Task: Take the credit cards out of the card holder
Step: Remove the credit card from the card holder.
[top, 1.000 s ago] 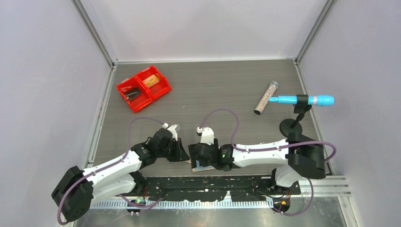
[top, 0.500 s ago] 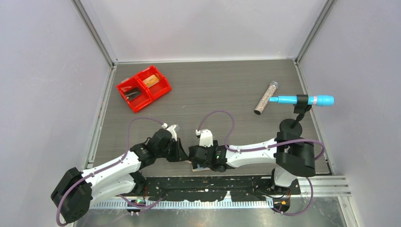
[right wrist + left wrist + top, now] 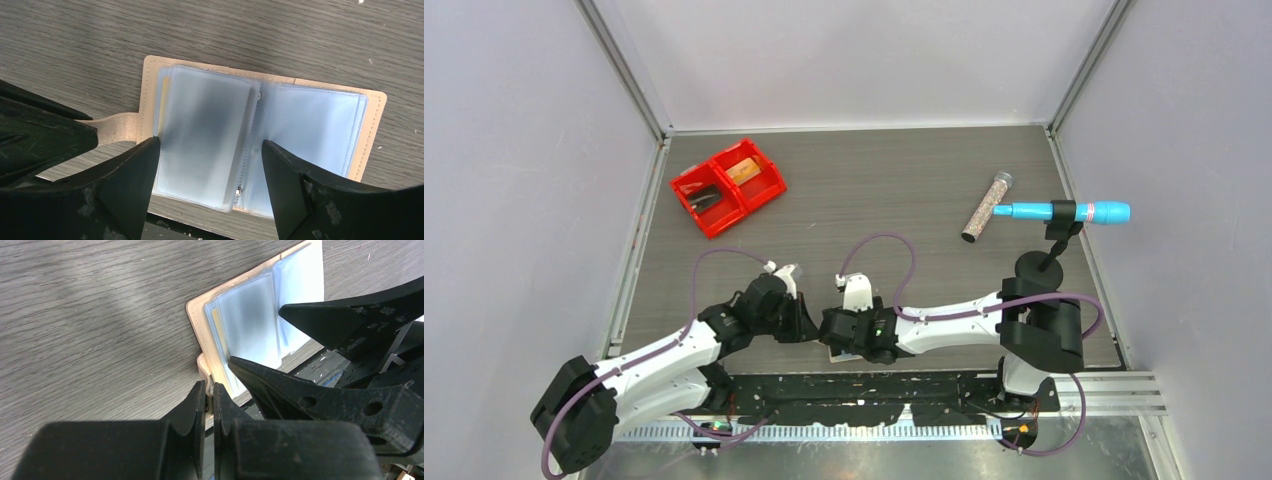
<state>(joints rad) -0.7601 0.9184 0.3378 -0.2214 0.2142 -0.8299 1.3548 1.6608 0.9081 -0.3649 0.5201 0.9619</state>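
The tan card holder (image 3: 310, 115) lies spread open at the table's near edge, its clear blue-grey sleeves facing up. A dark reflection shows blurred on the left sleeve, with a yellowish card edge (image 3: 163, 90) behind it. My left gripper (image 3: 210, 387) is shut on the holder's snap tab (image 3: 204, 367). My right gripper (image 3: 210, 142) hovers open over the left sleeve, one finger on each side of it, holding nothing. In the top view the right gripper (image 3: 839, 335) covers most of the card holder (image 3: 832, 349), with the left gripper (image 3: 809, 325) just to its left.
A red two-compartment bin (image 3: 727, 186) sits at the back left. A glittery tube (image 3: 987, 207) and a blue pen-like tool on a black stand (image 3: 1064, 212) are at the right. The black base rail (image 3: 165, 222) runs just below the holder's near edge.
My right gripper has come down a little over the holder and its jaws have narrowed slightly. The left gripper has kept its hold on the tab.
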